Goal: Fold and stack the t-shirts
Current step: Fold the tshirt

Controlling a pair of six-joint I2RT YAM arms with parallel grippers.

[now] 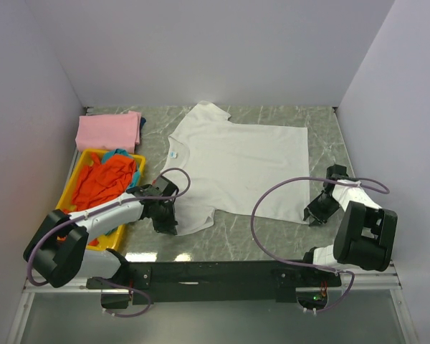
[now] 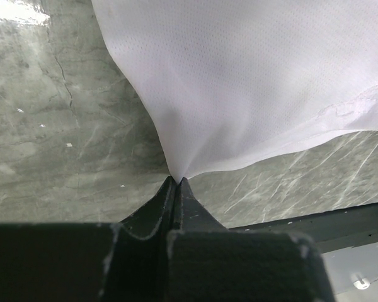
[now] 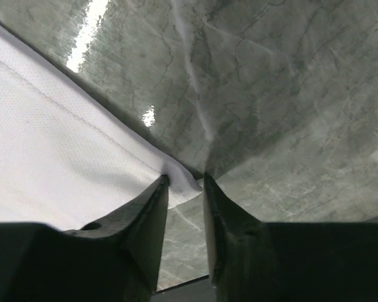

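A white t-shirt (image 1: 236, 161) lies spread flat on the marble table, neck to the left. My left gripper (image 1: 165, 221) is shut on its near-left sleeve edge. In the left wrist view the cloth (image 2: 239, 82) rises in a taut peak from the pinched fingertips of that gripper (image 2: 177, 180). My right gripper (image 1: 314, 213) sits at the shirt's near-right hem corner. In the right wrist view its jaws stand apart (image 3: 186, 180), with the corner of the white cloth (image 3: 50, 163) lying between them against the left finger. A folded pink t-shirt (image 1: 107, 131) rests at the back left.
A yellow tray (image 1: 79, 168) at the left holds a crumpled orange-red t-shirt (image 1: 104, 179) and a teal one (image 1: 119, 153). Something dark blue (image 1: 141, 123) peeks out beside the pink shirt. Walls close the table on three sides.
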